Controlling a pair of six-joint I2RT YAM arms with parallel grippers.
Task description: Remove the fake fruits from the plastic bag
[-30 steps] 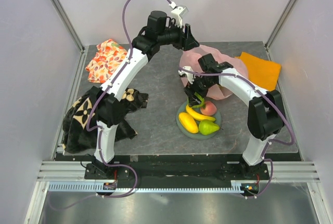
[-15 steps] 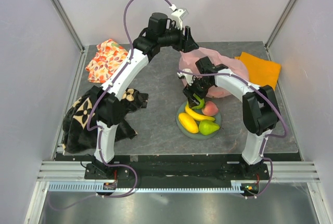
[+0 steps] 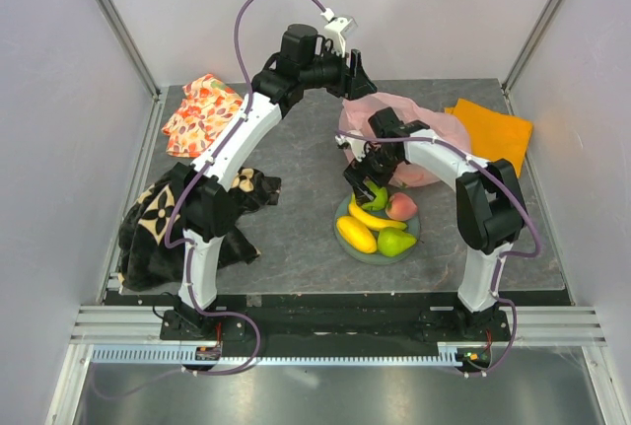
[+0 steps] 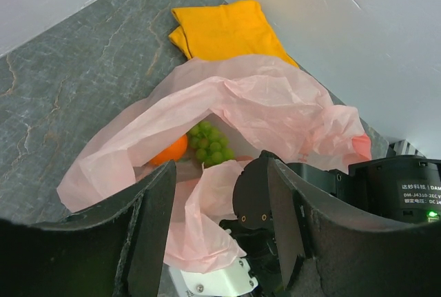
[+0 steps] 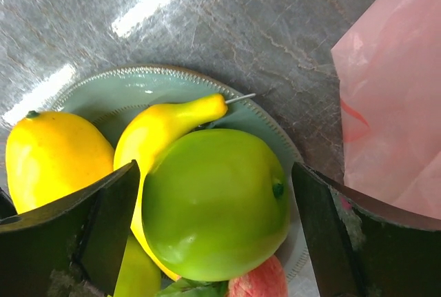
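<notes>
Green apple [image 5: 213,204] between spread right end effector [image 5: 215,176], five fruits [image 3: 376,219] on plate [image 3: 341,234], left end effector [image 4: 219,173] spread

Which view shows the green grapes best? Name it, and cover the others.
The left wrist view: it looks into the open plastic bag, where the green grapes lie beside an orange. In the top view the bag hides them; the right wrist view shows only a bag corner.

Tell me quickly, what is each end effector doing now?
Left end effector: open, empty.
Right end effector: around the green apple; open, not gripping it.
</notes>
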